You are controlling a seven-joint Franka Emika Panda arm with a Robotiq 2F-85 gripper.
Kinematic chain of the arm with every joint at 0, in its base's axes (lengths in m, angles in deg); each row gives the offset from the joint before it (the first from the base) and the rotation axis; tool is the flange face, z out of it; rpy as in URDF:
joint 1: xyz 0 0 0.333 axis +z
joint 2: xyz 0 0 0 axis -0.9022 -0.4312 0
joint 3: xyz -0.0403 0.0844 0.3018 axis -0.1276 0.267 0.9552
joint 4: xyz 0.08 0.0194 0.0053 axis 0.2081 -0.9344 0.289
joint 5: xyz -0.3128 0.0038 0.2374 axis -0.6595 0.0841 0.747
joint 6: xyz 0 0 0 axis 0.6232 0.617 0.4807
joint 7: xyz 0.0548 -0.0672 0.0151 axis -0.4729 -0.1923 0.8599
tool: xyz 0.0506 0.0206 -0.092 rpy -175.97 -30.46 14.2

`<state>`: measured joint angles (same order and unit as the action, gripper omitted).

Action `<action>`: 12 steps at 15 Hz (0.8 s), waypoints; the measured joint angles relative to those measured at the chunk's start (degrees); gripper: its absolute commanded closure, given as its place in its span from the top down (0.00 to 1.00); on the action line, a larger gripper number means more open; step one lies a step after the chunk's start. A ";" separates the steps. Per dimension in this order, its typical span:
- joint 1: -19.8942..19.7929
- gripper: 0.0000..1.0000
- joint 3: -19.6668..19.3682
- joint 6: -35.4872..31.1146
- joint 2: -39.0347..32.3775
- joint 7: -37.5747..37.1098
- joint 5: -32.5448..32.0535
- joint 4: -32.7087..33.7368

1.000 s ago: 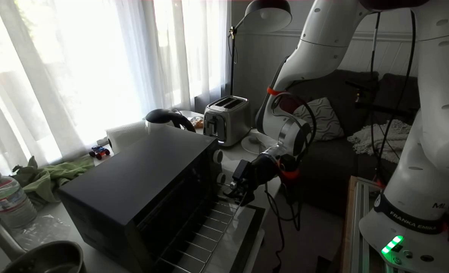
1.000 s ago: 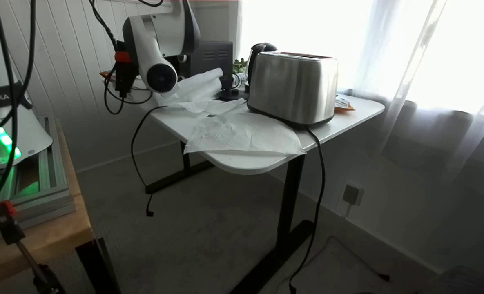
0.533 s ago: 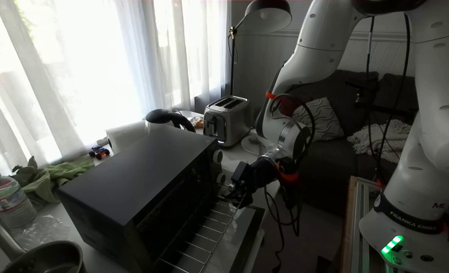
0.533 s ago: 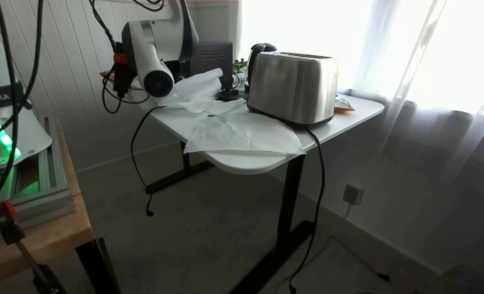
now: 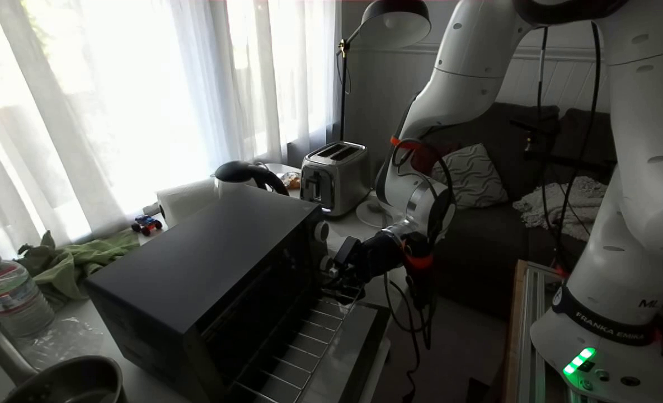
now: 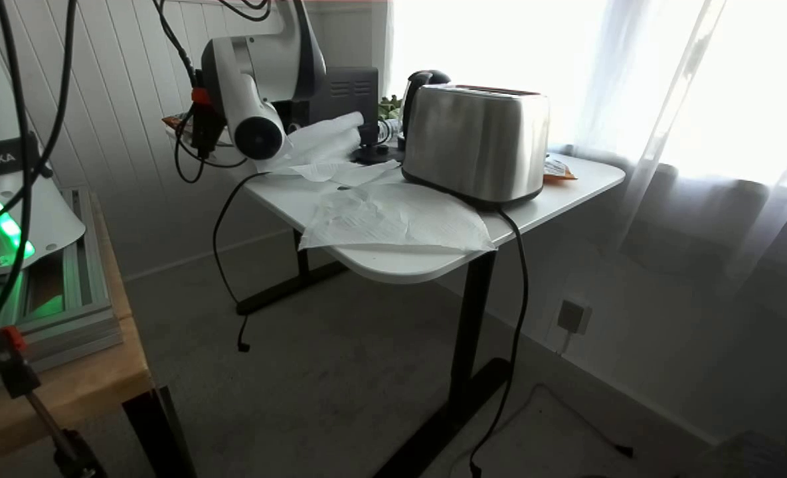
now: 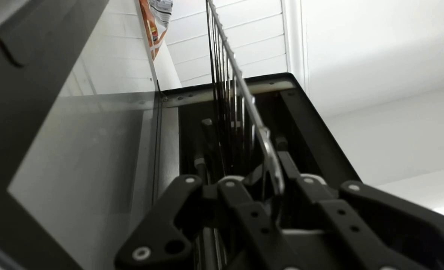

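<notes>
Partly inside the toaster oven [image 5: 202, 252], a wire rack [image 7: 246, 85], jaws tight on it

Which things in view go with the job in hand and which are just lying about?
Part of the job, seemingly:
wire rack
gripper, closed on the rack's edge
toaster oven, its door down

Just lying about:
slotted toaster
water bottle
toy truck
green cloth
saucepan
</notes>
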<state>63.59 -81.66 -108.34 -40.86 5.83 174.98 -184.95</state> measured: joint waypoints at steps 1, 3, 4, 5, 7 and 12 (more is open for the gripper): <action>0.10 0.02 0.02 0.00 -0.25 0.00 0.34 0.34; 0.21 0.02 0.03 -0.01 -0.58 0.00 0.60 0.90; 0.23 0.02 0.03 -0.01 -0.71 0.00 0.67 1.16; 0.26 0.03 0.05 -0.02 -0.80 0.00 0.78 1.38; 0.36 0.03 0.09 -0.08 -1.04 -0.01 0.91 1.88; 0.36 0.31 0.10 -0.04 -1.31 -0.01 0.91 2.43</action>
<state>63.95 -81.56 -108.38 -42.17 5.82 175.89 -182.52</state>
